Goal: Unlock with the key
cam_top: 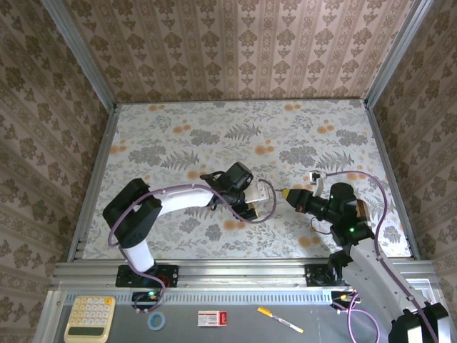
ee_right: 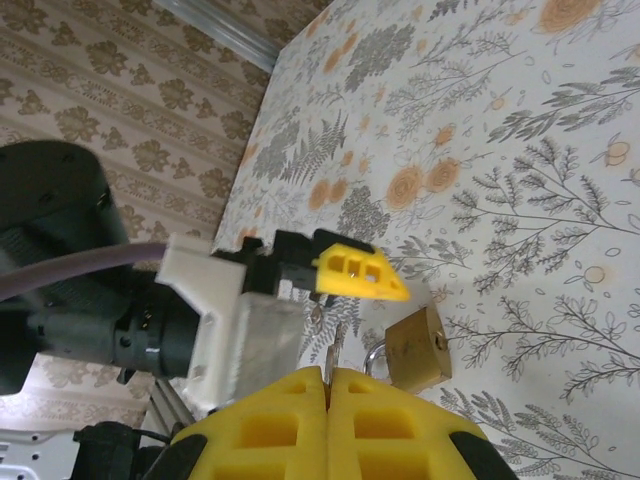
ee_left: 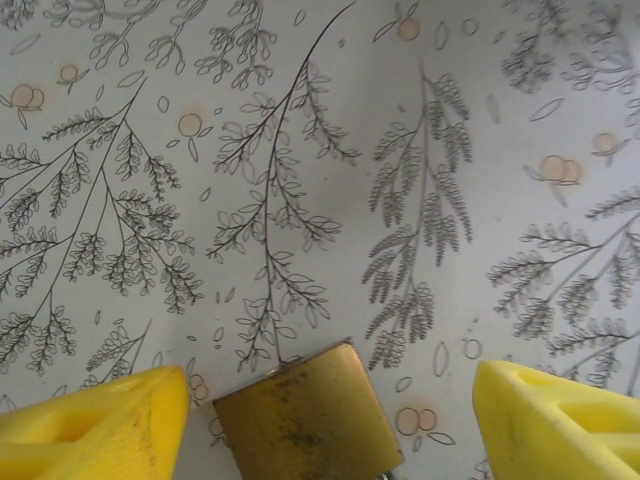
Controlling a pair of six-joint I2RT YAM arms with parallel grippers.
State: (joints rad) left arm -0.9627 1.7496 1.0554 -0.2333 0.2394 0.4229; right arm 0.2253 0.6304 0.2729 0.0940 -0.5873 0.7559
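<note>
The brass padlock (ee_left: 300, 415) lies flat on the floral tabletop between the yellow fingers of my left gripper (ee_left: 330, 425). That gripper is open, with a gap on each side of the lock. From the right wrist, the padlock (ee_right: 418, 350) shows its silvery shackle (ee_right: 374, 357) toward my right gripper (ee_right: 327, 375). The right gripper is shut on the key (ee_right: 333, 345). Its thin silvery blade sticks out between the pads and its black head is hidden. Seen from above, the left gripper (cam_top: 265, 199) and right gripper (cam_top: 288, 194) nearly meet at the table's middle.
Patterned walls and metal rails enclose the table (cam_top: 178, 136). On the near ledge lie a calculator (cam_top: 89, 318), a tape roll (cam_top: 156, 321), a small red and white box (cam_top: 212, 318) and a pen (cam_top: 280, 319). The left arm's yellow fingers are on either side of the padlock.
</note>
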